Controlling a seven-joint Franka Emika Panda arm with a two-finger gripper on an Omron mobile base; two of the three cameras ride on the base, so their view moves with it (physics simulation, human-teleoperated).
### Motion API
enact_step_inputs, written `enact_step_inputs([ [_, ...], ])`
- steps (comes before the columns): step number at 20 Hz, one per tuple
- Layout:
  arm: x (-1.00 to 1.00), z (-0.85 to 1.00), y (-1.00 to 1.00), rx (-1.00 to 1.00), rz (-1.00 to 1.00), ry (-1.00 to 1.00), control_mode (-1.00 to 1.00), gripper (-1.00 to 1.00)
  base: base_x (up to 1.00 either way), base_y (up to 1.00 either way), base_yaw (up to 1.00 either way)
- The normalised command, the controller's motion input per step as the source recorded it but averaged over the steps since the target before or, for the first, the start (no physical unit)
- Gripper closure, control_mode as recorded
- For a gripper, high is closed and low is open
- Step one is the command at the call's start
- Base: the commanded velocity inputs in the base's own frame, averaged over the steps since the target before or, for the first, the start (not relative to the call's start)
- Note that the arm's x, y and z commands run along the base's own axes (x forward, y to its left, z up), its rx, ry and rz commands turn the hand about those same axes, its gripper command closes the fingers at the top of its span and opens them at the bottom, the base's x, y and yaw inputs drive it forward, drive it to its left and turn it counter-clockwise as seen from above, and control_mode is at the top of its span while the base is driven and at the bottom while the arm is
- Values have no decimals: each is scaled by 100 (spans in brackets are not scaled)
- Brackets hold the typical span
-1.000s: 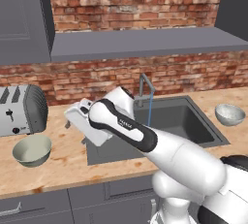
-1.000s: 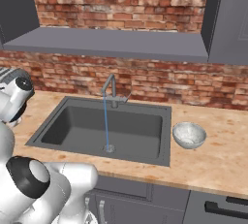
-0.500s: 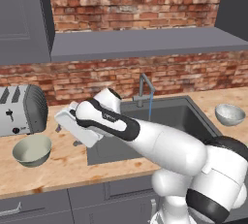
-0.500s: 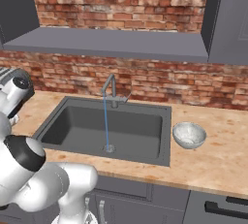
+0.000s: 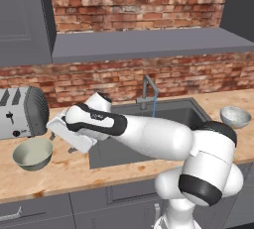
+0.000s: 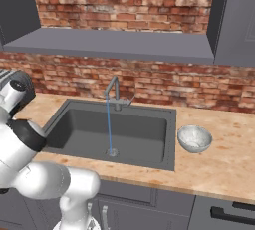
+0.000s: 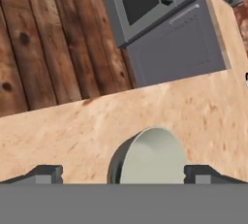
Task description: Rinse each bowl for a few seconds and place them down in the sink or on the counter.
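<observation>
Hung open-jawed above cream bowl (image 7: 147,157) on left tabletop (image 5: 59,171), near toaster (image 5: 20,114): pincer (image 7: 123,174), gripping nothing. Ran into empty sink (image 6: 134,134): tap (image 6: 113,92). Sat on right tabletop: speckled bowl (image 6: 194,138). Judged unrinsed yet, both bowls; task barely begun.

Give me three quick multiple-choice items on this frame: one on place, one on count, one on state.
1. Where does the cream bowl sit?
A. in the sink
B. on the counter left of the sink
C. on the grey shelf

2. How many bowls are on the counter?
A. one
B. two
C. three

3. What state is the tap in?
A. running
B. off
C. broken off

Key: 1 B, it rests on the wood in front of the toaster. 2 B, the speckled bowl sits right of the sink, the cream one left. 3 A, a thin blue stream falls to the drain.
</observation>
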Motion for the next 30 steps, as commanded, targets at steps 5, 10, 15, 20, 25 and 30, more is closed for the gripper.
enact_step_inputs([
  [5,19,-20,4,-4,4,1,-100,-100,0,0,0],
  [10,18,-23,4,-5,3,-1,-100,-100,0,0,0],
  [15,16,-24,13,-4,2,-5,-100,-100,0,0,0],
  [20,14,-19,19,-5,1,-10,-100,-100,0,0,0],
  [25,14,-13,17,-1,0,-13,-100,-100,0,0,0],
  [30,22,-16,12,0,-1,-7,-100,-100,0,0,0],
])
